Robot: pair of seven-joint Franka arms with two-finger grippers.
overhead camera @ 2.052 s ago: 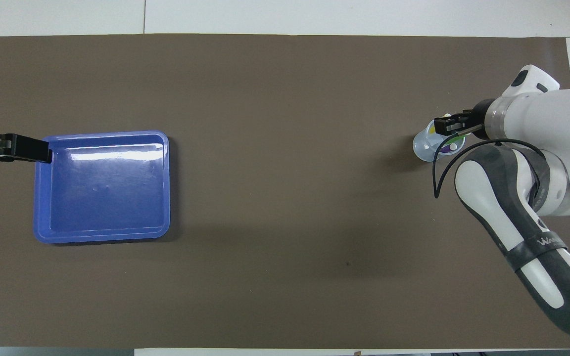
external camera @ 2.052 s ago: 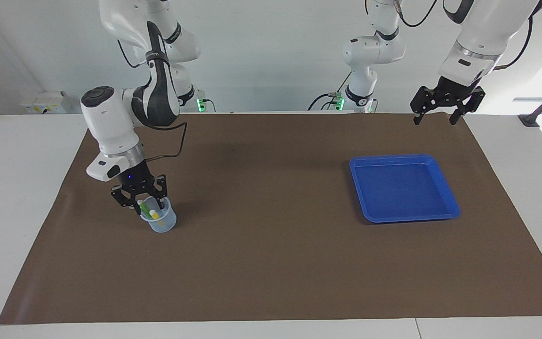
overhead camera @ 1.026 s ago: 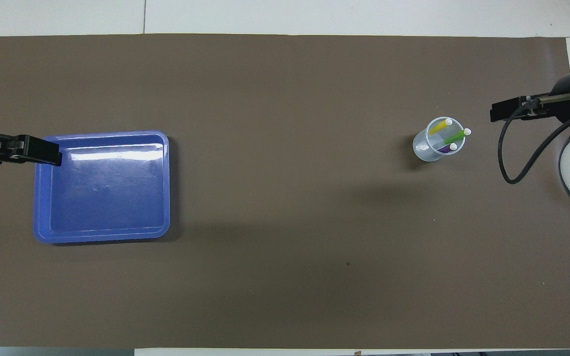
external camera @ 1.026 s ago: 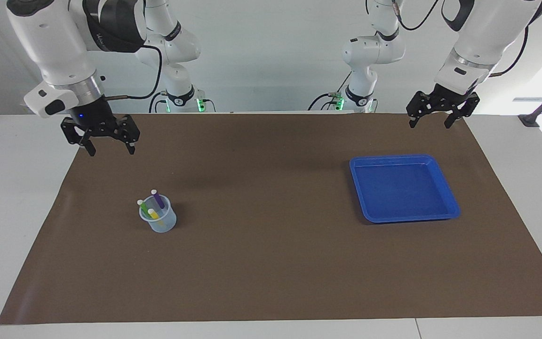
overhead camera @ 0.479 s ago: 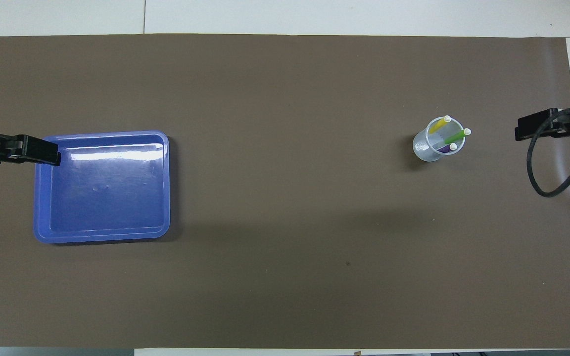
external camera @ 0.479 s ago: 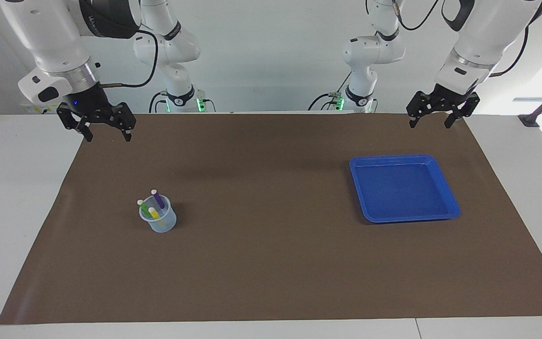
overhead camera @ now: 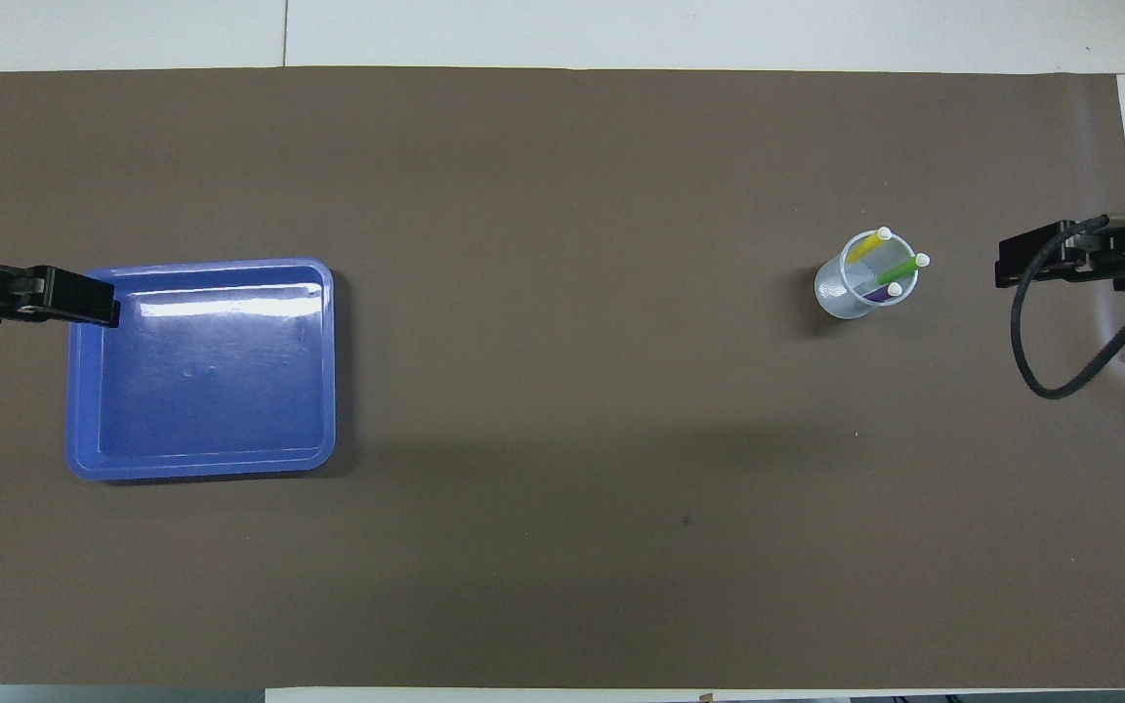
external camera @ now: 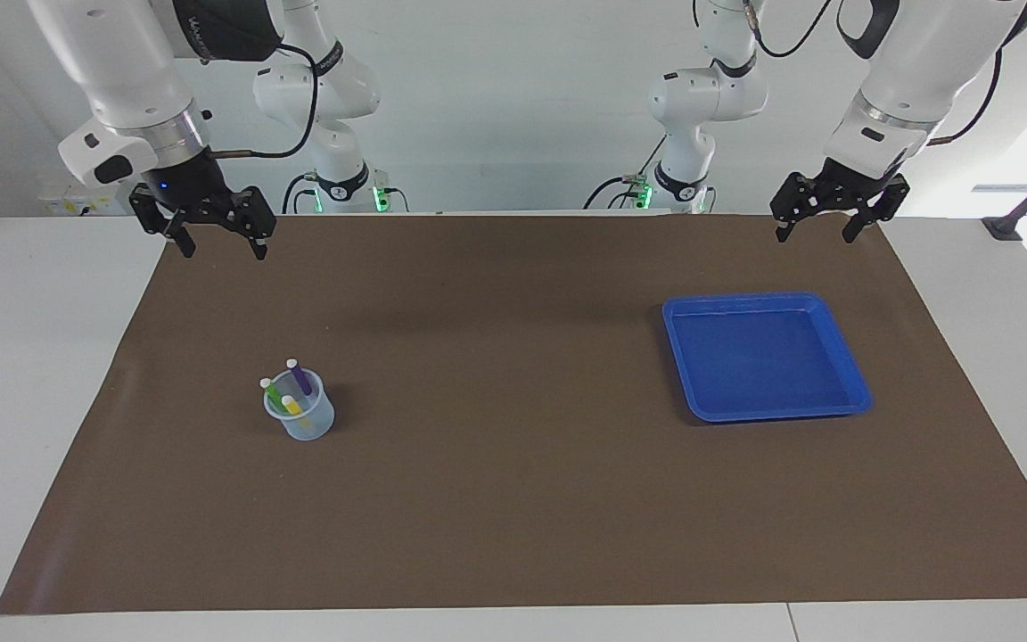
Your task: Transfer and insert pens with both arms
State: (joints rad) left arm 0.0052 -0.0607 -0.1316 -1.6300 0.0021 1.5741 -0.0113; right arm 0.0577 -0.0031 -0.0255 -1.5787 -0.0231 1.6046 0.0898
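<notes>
Currently the purple pen [external camera: 300,377], green pen [external camera: 271,391] and yellow pen [external camera: 291,406] stand tilted in a small clear plastic cup [external camera: 301,422] on the brown mat [external camera: 513,499] covering the tabletop, toward the right arm's end. Empty, the right pincer [external camera: 220,247] hangs wide over the mat's right end. Likewise wide and empty, the left pincer [external camera: 818,228] hangs above the mat's left end near the square blue plastic tray [external camera: 847,357].

Purple pen [external camera: 300,377], green pen [external camera: 271,391], yellow pen [external camera: 291,405], whitish tips up, leaning in clear cup [external camera: 304,423].
</notes>
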